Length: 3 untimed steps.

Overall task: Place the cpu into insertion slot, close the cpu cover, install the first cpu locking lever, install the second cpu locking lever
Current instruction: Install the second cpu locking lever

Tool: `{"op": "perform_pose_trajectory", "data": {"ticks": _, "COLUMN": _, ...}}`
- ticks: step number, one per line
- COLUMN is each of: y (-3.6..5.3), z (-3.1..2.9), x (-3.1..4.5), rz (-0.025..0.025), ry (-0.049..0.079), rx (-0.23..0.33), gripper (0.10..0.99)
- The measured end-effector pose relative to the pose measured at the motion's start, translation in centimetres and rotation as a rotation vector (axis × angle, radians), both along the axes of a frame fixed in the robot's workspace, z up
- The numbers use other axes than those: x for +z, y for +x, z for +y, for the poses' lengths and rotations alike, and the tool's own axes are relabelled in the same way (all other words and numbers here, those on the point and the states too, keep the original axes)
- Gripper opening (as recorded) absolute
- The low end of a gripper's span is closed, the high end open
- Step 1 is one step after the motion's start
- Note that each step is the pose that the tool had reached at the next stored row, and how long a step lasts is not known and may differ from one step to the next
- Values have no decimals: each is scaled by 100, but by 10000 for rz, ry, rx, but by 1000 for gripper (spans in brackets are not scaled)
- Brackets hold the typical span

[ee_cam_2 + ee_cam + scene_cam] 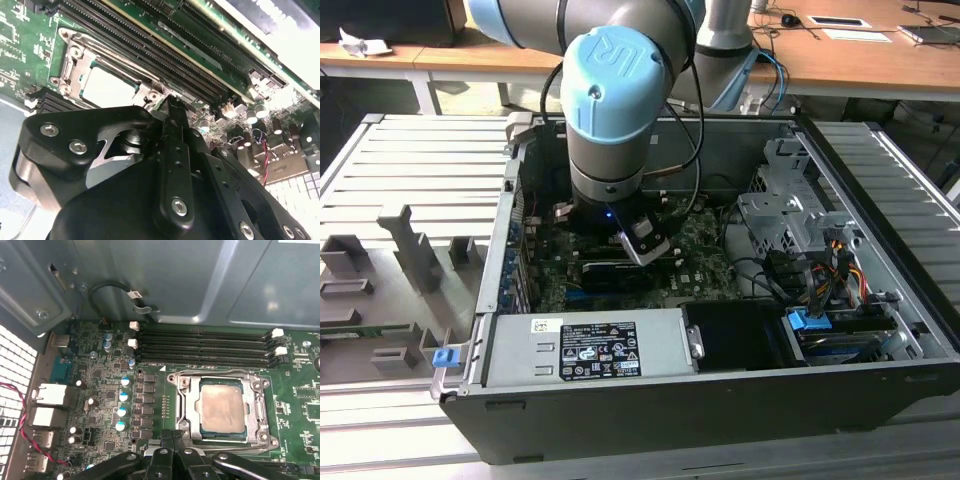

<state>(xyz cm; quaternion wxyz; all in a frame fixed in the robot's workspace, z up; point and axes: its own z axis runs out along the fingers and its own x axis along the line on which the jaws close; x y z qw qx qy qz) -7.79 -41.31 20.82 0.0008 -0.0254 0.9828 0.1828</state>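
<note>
Gripper point(172, 437) mine, fingers pressed together, holding nothing, tips at socket edge | 1 cpu point(222, 409) seated in 1 insertion slot point(181, 405) | 1 cpu cover point(260, 405) down around it | 4 memory slots point(200, 342) beside socket

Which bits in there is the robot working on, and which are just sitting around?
For the job:
- cpu, seated in the insertion slot
- cpu cover, down around it
- gripper, beside the slot

Just there:
- memory slots
- red and black wires
- drive cage
</note>
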Motion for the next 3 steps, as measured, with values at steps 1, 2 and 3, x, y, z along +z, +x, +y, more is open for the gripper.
{"op": "perform_pose_trajectory", "data": {"ticks": 1, "y": 0, "z": 0, "x": 5, "rz": 0, "ry": 1, "rx": 0, "gripper": 106}}
{"op": "perform_pose_trajectory", "data": {"ticks": 2, "y": 0, "z": 1, "x": 6, "rz": -2, "ry": 3, "rx": 0, "gripper": 106}}
{"op": "perform_pose_trajectory", "data": {"ticks": 3, "y": 0, "z": 0, "x": 7, "rz": 0, "ry": 1, "rx": 0, "gripper": 106}}
